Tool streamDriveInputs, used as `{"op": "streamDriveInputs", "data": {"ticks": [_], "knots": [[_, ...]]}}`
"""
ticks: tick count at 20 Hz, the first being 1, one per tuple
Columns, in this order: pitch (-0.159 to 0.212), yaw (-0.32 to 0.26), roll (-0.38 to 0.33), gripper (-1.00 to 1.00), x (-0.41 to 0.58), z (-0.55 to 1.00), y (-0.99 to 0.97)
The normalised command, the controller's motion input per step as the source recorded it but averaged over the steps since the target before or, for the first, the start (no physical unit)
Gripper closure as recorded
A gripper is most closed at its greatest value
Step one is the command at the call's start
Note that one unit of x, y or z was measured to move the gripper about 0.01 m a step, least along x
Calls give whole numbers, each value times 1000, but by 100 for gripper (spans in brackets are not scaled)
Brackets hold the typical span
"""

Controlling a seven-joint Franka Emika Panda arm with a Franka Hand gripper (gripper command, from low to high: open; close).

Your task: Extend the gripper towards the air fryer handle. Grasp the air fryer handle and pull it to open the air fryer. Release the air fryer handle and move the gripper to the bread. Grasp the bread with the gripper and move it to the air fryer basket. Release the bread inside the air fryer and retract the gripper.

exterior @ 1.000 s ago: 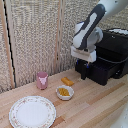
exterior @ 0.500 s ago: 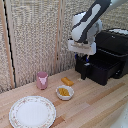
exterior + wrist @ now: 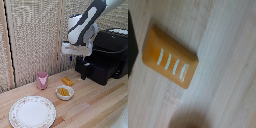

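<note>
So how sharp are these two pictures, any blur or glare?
Exterior view: soft and low in detail, the arm smeared, a pale sheen on the air fryer top. Wrist view: the bread is left of centre, edges and white stripes blurred; no harsh glare on the table.

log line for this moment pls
phase: moving to bread | air fryer basket: pulled out | bread: on table, untouched | claw: above table, empty

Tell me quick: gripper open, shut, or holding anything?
Gripper: open, holding nothing. The bread lies on the table, not held.
</note>
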Motion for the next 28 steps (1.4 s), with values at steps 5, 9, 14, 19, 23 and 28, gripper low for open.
{"op": "streamDriveInputs", "data": {"ticks": [5, 9, 14, 19, 23, 28], "knots": [[171, 207, 84, -100, 329, 0, 466], [208, 208, 89, -100, 266, -13, 448], [184, 267, 1, -100, 39, -58, 51], [125, 221, 0, -100, 96, -67, -382], [80, 170, 50, -100, 208, -224, -315], [12, 111, 120, -100, 350, -436, -123]]}}
